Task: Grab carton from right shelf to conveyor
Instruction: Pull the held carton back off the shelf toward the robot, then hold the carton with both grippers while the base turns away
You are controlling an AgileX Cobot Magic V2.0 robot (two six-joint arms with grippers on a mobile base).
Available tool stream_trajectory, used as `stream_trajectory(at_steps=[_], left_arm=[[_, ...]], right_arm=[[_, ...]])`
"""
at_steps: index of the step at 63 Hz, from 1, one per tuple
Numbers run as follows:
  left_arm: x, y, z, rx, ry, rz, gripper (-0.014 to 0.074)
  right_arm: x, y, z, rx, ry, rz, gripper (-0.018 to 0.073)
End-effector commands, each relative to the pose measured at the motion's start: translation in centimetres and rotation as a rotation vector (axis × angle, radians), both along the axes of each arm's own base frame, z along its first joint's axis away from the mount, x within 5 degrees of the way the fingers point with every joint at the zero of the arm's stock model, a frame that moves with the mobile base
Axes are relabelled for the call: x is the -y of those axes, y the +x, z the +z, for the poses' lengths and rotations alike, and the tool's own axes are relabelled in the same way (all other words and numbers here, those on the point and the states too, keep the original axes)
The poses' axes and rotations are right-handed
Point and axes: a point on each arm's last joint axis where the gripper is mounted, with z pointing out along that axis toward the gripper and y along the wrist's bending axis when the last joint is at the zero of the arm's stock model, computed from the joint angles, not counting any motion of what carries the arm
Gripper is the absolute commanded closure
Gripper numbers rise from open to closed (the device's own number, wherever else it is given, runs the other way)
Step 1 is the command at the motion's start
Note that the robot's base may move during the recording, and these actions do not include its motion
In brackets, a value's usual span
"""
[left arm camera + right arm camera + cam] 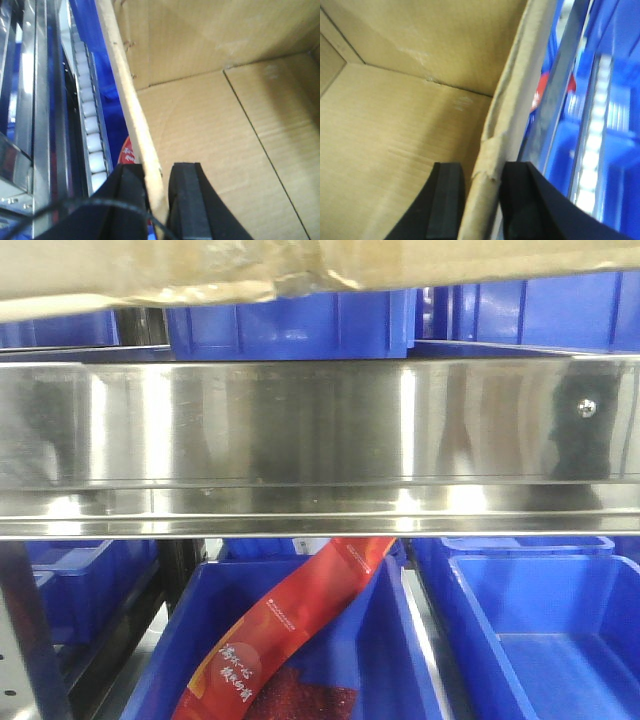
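Pinching the large plain brown corrugated cardboard carton by two opposite walls, one claw per side.

Left claw: nearly closed, black pads straddling the top edge of the wall, one inside the box, one outside. Right claw: same hold on the opposite wall, jaws narrowed to board thickness, board creased and frayed-looking just at the pinch.

Carton position: sits up at the rack, underside and wrinkled clear tape filling the top edge of the front view, above the wide shiny stainless steel front rail of the right shelf. Resting on something or hanging clear: cannot tell. Conveyor in no view.

Risks, judged from here:
- Bending or tearing of the thin wall under the box's own weight, likeliest at the creased right side.
- Slipping from one claw and swinging, given uneven arm motion.
- Snagging the taped lower seam on the rail during withdrawal.
- Dropping into the blue plastic bins below, with a long red printed packet in the middle one.

View differences:
- Front camera only: small screw; no claws.
- Wrist cameras only: both grips, bare inner floor of the box.
- Both wrist views: a track of white rollers beside the carton.
- Right wrist: blurred on the outer side, but blue bins and a steel rail can be made out.
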Motion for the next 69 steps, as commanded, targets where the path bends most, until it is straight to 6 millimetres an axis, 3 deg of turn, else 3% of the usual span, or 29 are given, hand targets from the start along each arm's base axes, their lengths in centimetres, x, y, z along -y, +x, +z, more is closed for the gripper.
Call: stream_trajectory(at_steps=[1,69], left_arm=[[-0.10,-0.36,0.52,0.042,0.006,-0.012,0.0604],[-0.10,-0.36,0.52,0.042,0.006,-0.012,0.0604]], right_arm=[[0.02,-0.36,1.06,0.088,0.025,0.019,0.0629],[0.01,-0.33,1.11,0.094,0.028,0.018,0.0629]])
